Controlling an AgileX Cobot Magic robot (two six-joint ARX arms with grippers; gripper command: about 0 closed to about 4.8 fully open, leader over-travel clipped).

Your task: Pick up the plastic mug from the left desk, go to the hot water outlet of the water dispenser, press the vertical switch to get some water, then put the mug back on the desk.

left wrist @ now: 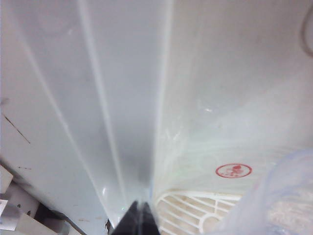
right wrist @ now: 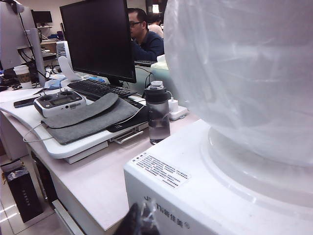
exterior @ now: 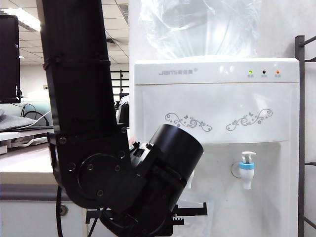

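Note:
The white water dispenser (exterior: 217, 98) fills the middle and right of the exterior view, and my left arm covers its hot water outlet and vertical switch. Low in the tap recess, my left gripper (exterior: 190, 213) points at the dispenser. In the left wrist view the left gripper (left wrist: 140, 211) is shut with nothing visible between its tips, just above the drip tray grid (left wrist: 195, 215). A blurred clear shape beside the tips looks like the plastic mug (left wrist: 288, 196). My right gripper (right wrist: 142, 218) hangs shut before the dispenser's top front edge, with a clear glint at its tips. The left desk (right wrist: 98, 181) lies beyond.
The blue-collared tap (exterior: 247, 169) stands uncovered to the right of my arm. A dark bottle (right wrist: 157, 113), a monitor (right wrist: 100, 39), a keyboard and a grey cloth sit on the desk. A dark metal rack (exterior: 300, 138) stands at the dispenser's right side.

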